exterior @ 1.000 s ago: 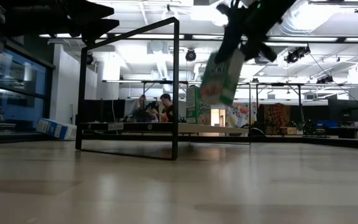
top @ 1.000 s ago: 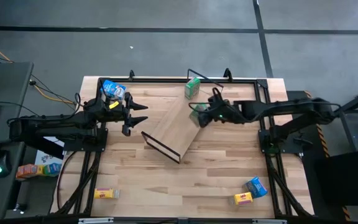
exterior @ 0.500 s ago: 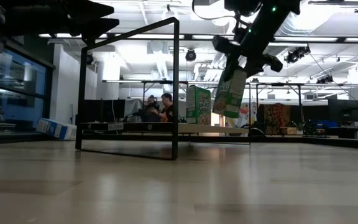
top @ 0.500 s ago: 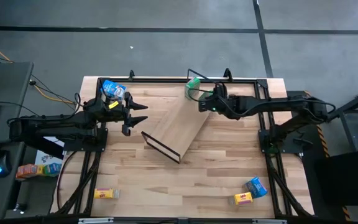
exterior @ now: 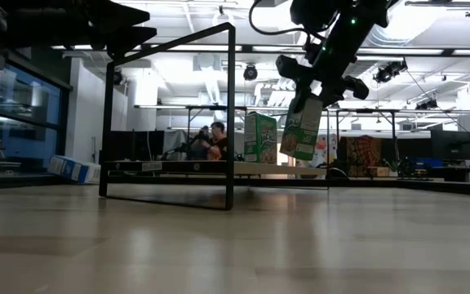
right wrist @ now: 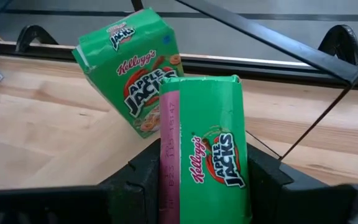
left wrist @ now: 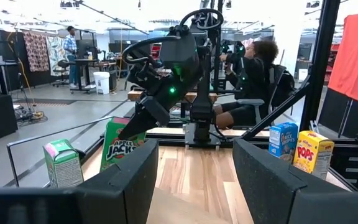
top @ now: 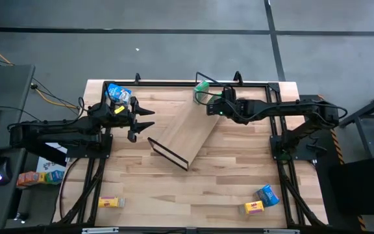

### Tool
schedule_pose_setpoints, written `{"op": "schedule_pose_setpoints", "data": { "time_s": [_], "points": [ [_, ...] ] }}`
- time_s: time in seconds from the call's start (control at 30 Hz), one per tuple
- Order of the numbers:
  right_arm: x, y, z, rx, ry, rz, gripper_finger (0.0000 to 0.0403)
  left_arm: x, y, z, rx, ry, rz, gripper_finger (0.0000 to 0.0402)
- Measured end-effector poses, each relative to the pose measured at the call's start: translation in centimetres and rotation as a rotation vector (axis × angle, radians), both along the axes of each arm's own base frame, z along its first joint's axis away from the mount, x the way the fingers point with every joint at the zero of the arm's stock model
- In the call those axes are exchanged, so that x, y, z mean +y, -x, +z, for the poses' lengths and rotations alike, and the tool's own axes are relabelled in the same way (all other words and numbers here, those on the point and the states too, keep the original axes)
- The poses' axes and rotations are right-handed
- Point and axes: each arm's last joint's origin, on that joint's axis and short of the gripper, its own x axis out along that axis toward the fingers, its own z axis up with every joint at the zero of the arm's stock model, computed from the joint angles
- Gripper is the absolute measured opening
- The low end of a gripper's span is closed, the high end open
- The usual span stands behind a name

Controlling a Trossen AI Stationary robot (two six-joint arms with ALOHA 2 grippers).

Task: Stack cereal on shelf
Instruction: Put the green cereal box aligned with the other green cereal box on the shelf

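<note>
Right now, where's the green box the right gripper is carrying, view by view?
High: held green box, mostly hidden under the right gripper, over the shelf's far end.
Low: upper centre-right, hanging tilted.
Left wrist: centre-left.
Right wrist: bottom centre.
Shared landmark: the standing green box beside it.

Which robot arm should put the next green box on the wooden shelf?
The right: its end effector already holds a green cardboard cereal box over the light-wood shelf board. The left end effector waits open, empty.
</note>
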Motion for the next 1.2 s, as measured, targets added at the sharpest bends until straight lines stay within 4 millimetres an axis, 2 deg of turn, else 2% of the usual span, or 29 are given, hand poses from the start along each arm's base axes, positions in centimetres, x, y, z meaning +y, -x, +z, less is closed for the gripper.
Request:
{"op": "schedule_pose_setpoints", "data": {
  "time_s": [0.77,1.2],
  "points": [
    [0.0,0.1,0.0,0.01,0.004,-0.001,0.0144,0.0,0.0,0.0,-0.003,0.007,-0.001,0.0198],
    [-0.6,-0.8,-1.8,0.054,-0.005,-0.021,0.0145,0.0,0.0,0.0,-0.005,0.007,-0.002,0.0198]
  ]
}}
